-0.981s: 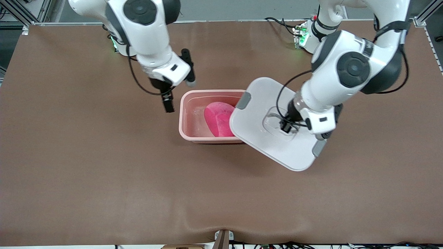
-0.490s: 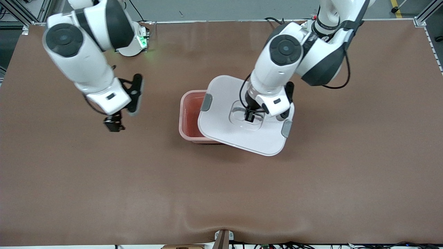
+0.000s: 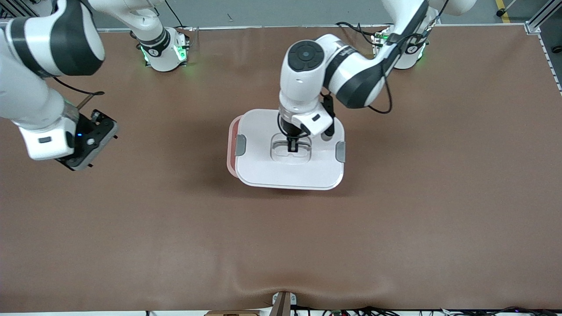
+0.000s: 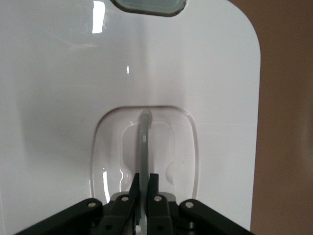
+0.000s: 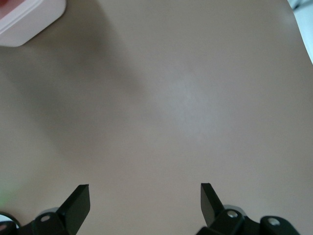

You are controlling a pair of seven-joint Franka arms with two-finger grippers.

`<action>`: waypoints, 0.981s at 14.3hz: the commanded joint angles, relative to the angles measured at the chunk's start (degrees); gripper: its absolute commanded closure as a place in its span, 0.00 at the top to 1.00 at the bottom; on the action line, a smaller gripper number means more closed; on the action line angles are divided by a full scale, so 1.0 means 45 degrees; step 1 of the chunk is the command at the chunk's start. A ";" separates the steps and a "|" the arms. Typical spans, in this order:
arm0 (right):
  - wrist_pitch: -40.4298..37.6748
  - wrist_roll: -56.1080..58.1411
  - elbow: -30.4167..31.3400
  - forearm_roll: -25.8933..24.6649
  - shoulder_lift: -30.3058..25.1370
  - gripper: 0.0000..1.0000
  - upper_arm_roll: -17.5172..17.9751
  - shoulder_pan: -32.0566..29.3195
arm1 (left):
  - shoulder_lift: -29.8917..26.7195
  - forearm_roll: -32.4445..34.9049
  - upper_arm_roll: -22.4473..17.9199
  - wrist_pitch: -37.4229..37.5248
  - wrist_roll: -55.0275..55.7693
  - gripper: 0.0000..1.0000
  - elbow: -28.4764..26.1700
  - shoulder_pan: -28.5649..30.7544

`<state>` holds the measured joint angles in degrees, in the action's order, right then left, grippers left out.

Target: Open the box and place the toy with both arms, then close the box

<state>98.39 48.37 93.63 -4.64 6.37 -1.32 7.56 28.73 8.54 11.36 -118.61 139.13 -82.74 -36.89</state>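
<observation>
- Box (image 3: pixel 232 151): pale pink tub at mid tabletop (image 3: pixel 395 228), nearly all covered by the white lid (image 3: pixel 285 173); only a thin strip of pink rim shows at the edge toward the right arm's end.
- Going left to right in front view: right gripper (image 3: pixel 81 153) first, up over bare tabletop at the right arm's end, well apart from the box. Arm is moving away.
- Right wrist view: fingers (image 5: pixel 78 203) spread wide, nothing between them, plain brown tabletop below; a corner of the tub (image 5: pixel 29 19) sits at the frame's edge.
- Next, grey clip (image 3: pixel 240 145) on the lid's edge toward the right arm's end, lying flat against the lid.
- Lid sits roughly square w/ the tub but offset toward the left arm's end, overhanging there; whether it is seated down I can't tell.
- Lid centre: recessed well w/ clear handle (image 3: pixel 292 151).
- Left gripper (image 3: pixel 293 146) reaches straight down into that well, left arm above it.
- Left wrist view: fingers (image 4: pixel 153 186) pinched tight on the clear handle (image 4: pixel 144 147), one each side of the thin bar; lid (image 4: pixel 63 98) fills most of the frame.
- Last, second grey clip (image 3: pixel 340 151) on the lid's edge toward the left arm's end, also flat.
- Toy: not visible, lid covers the tub's inside.
</observation>
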 commanded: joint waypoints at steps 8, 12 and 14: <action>-0.0595 -0.7184 -0.0221 0.2047 -0.1143 1.00 0.0353 -0.3610 | 0.0587 0.1969 -0.0064 -0.0810 0.2694 0.00 -0.0499 -0.1254; -0.1531 -0.9866 -0.0337 0.1407 -0.1435 1.00 -0.0174 -0.3691 | 0.0685 0.1988 -0.0064 -0.1201 0.2909 0.00 -0.0577 -0.1293; -0.2019 -0.9968 -0.0494 -0.0171 -0.1456 1.00 0.0000 -0.3284 | 0.0685 0.1988 -0.0064 -0.1220 0.2890 0.00 -0.0810 -0.1333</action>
<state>91.42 6.57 91.96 -0.24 0.99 -2.42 -8.38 32.45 16.10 11.42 -122.89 150.80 -84.76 -42.30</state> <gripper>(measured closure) 0.000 0.930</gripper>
